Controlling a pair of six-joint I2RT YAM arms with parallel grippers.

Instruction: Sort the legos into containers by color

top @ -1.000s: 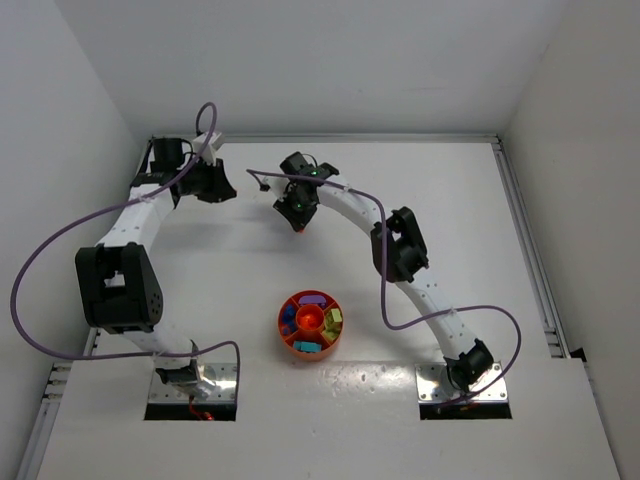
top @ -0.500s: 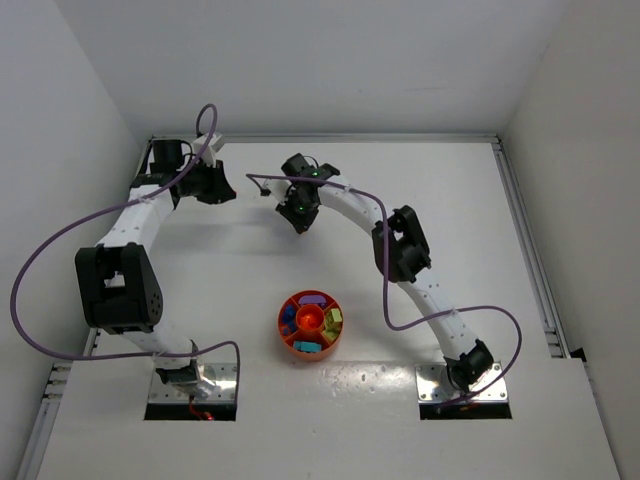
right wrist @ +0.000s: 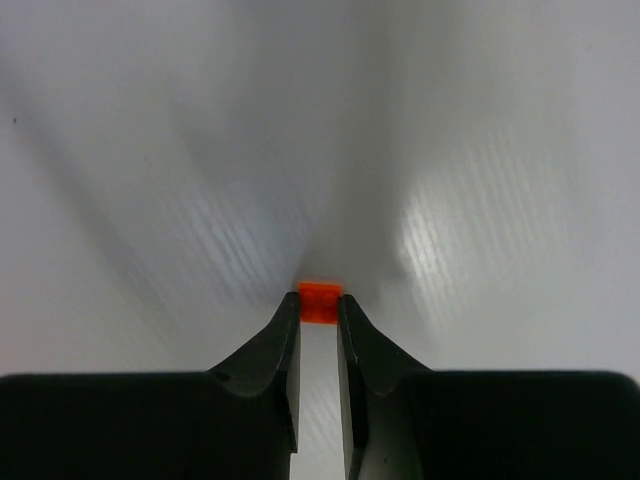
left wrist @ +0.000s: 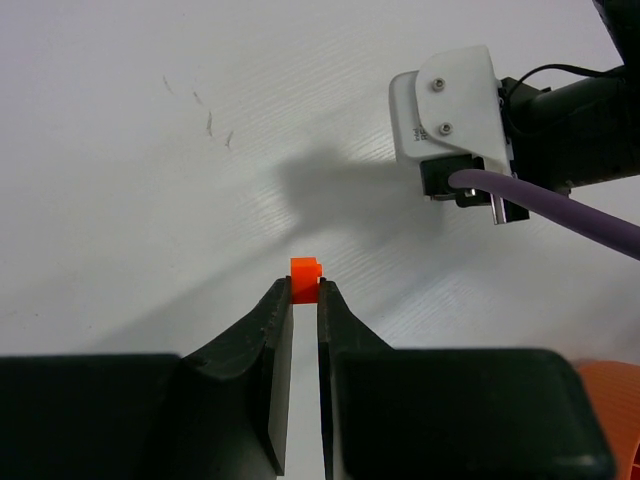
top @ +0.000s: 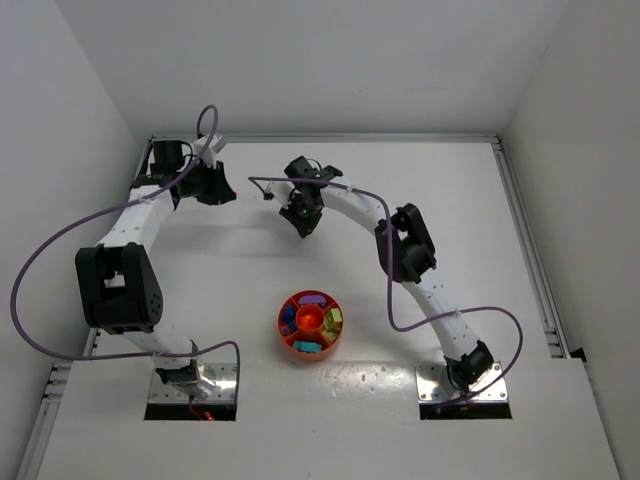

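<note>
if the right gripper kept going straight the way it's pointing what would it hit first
The right gripper has an orange-red brick pinched between its fingers. Past the brick only the white table shows, so probably the table first. The view is blurred, so depth is unclear.

The round orange-red tray [top: 290,346] lies flat on the tabletop, near the arm bases. Its wedge compartments hold purple bricks [top: 312,298] at the far side, blue bricks [top: 287,318] on the left, yellow-green bricks [top: 334,318] on the right and teal bricks [top: 306,346] nearest. 1 orange-red brick [left wrist: 305,272] is pinched at the jaw tips of the left gripper [left wrist: 305,292], and a second orange-red brick [right wrist: 320,301] at those of the right gripper [right wrist: 320,312].
</note>
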